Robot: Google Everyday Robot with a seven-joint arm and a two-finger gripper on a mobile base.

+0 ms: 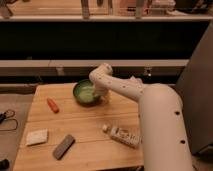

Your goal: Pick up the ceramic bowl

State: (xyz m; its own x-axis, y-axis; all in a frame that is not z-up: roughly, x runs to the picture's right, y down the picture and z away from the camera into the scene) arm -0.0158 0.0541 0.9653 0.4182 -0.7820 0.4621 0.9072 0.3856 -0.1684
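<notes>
The round, glossy green ceramic bowl sits on a slatted wooden table. The gripper reaches in at the bowl's right rim, and I cannot tell whether it is spread or closed. A small orange carrot lies to the left.

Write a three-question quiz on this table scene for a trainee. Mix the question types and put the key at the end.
1. True or false: the gripper is down at the green ceramic bowl, on the bowl's right side as the picture shows it.
2. Multiple choice: which thing lies closest to the bowl, just to its left in the picture?
A. the orange item
B. the pale block
C. the dark grey block
3. Short answer: is the white bottle near the front of the wooden table standing upright or lying on its side?

Key: 1 true; 2 A; 3 lying on its side.
</notes>
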